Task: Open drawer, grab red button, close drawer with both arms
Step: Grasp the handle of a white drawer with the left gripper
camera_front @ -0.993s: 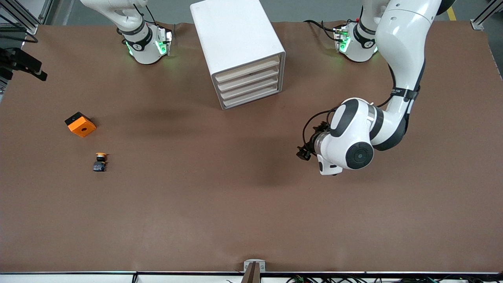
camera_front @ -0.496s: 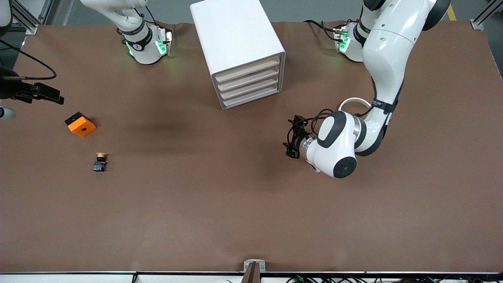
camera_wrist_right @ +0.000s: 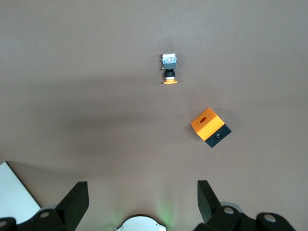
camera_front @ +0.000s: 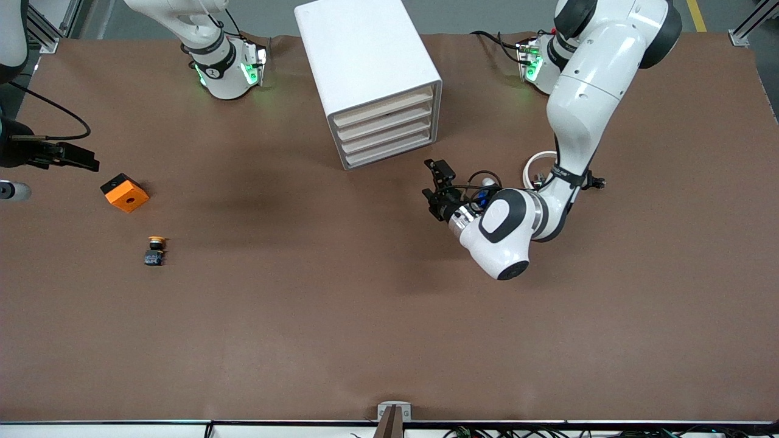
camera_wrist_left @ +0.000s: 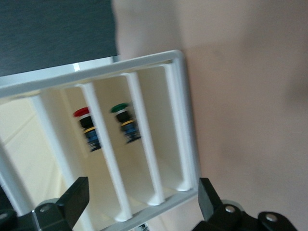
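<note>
Black fingers (camera_wrist_left: 72,199) of the left end effector (camera_front: 439,182) stand wide apart, holding nothing, over the counter (camera_front: 365,316) in front of the cabinet (camera_front: 368,76). Its wrist view faces the cream drawer fronts; the lowest drawer (camera_front: 389,153) is shut. A red-capped button (camera_wrist_left: 89,127) on a black-and-blue body shows inside, beside a green-capped button (camera_wrist_left: 125,122); which drawer holds them is unclear. The right end effector (camera_front: 73,155), at the counter's edge, is open and empty above the orange cube (camera_wrist_right: 210,126) and yellow-capped button (camera_wrist_right: 169,70).
</note>
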{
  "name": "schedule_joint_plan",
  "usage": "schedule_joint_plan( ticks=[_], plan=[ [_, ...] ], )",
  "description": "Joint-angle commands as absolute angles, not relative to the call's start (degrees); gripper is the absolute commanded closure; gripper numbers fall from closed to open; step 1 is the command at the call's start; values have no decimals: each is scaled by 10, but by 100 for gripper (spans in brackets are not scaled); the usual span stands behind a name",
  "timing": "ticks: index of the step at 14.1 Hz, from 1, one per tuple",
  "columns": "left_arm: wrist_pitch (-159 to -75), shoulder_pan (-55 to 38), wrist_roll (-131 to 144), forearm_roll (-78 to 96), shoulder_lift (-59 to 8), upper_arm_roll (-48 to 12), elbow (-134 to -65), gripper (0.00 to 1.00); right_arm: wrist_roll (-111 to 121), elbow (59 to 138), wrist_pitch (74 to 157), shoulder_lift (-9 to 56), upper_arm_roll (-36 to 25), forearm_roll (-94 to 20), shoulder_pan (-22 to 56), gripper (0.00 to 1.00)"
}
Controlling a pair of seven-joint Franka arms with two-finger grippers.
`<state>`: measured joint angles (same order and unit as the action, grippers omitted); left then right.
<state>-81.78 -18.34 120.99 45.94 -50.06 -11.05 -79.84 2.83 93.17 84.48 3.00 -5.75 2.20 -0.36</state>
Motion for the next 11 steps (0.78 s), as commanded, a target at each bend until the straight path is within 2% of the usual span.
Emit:
schedule_joint_plan(
  ticks=[1, 4, 5, 8, 9, 11],
  plan=[
    [-762, -185, 1245, 490, -519, -118, -787, 0, 35, 913, 835, 40, -54, 22, -9, 0],
    [-752, -185, 1252, 490, -519, -131, -797, 1, 36, 913, 834, 40, -55, 28, -8, 0],
    [-751, -189, 1252, 490, -519, -132, -807, 13, 37, 913, 834, 41, -55, 29, -11, 0],
    [-747, -196, 1254, 490, -518, -133, -830, 38, 36, 913, 833, 43, -56, 29, -13, 0],
    [-747, -199, 1254, 489, -518, -133, -840, 44, 36, 913, 835, 43, -56, 25, -18, 0],
    [-747, -201, 1253, 488, -513, -134, -854, 47, 35, 914, 836, 43, -56, 14, -24, 0]
  ],
)
